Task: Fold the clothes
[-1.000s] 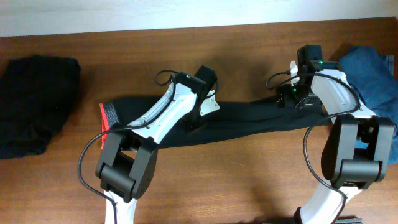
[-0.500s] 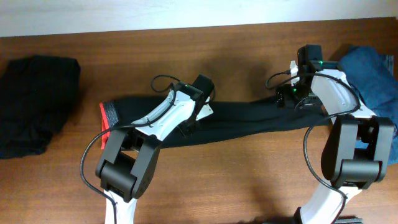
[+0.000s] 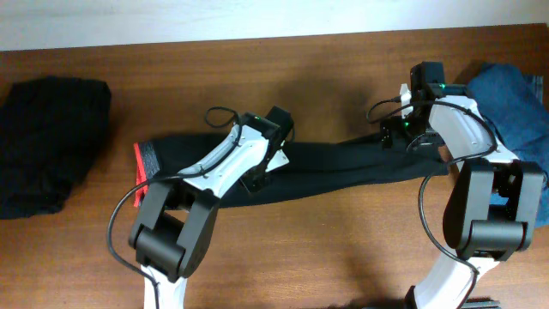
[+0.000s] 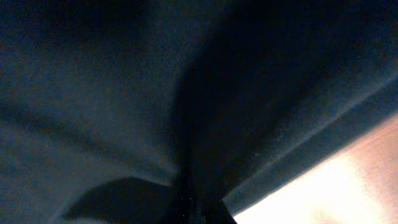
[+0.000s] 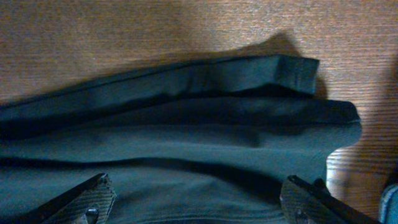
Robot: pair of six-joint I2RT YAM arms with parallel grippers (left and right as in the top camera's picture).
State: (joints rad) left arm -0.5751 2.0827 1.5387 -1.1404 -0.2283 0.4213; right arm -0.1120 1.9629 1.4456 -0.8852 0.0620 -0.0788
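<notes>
Slid leftward and closed the left gripper tight on a pinch of the black trousers, stretched lengthwise across the wooden table below a white wall. Hovering wide open, empty, over the hems with the right gripper. Flanked by black pile left, blue garment right.

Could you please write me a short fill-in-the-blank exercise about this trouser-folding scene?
The left hand is ___ on the black trousers. The right hand hangs ___ near the trouser cuffs. The stripe edging the waistband is ___.
Missing words: shut; open; red.
</notes>
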